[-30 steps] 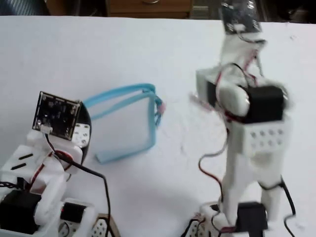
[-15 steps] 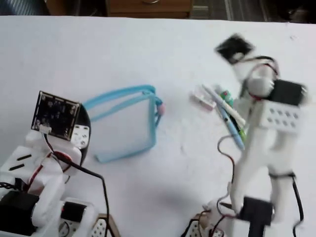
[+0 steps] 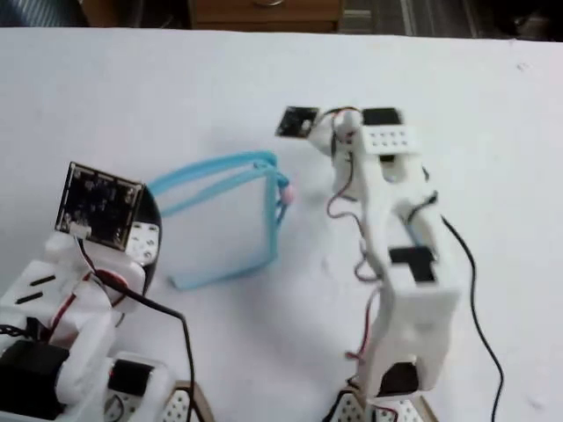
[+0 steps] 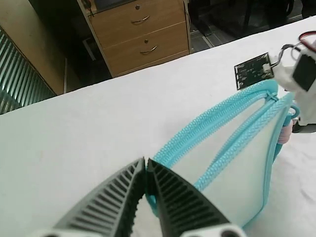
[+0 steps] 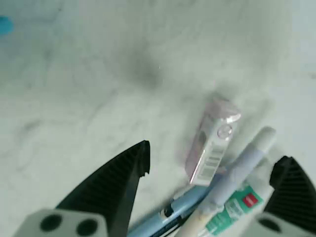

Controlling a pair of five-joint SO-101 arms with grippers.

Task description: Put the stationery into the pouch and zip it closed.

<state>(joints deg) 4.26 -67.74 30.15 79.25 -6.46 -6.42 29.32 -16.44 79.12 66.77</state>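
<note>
White table top (image 3: pixel 176 88), matte, faintly mottled, spans the scene. Beyond its far edge is a dim room with a wooden drawer cabinet (image 4: pixel 143 34) with metal handles. White right arm (image 3: pixel 396 264) stretches out over the table, its head just beside the zipper-pull end of the pouch. White left arm (image 3: pixel 62 325) sits at the near corner. Light-blue zip-edged pouch (image 3: pixel 224 233) with pale sides lies flat between the arms, mouth unzipped. Left gripper (image 4: pixel 146 165): jaws closed to a hairline on the pouch's zipper edge. Right gripper (image 5: pixel 213 154): jaws spread wide, nothing held, above the stationery on the table. Pale-blue pen (image 5: pixel 207 197), white green-labelled marker (image 5: pixel 237 207) and small pink plastic eraser case (image 5: pixel 212 148) lie touching.
</note>
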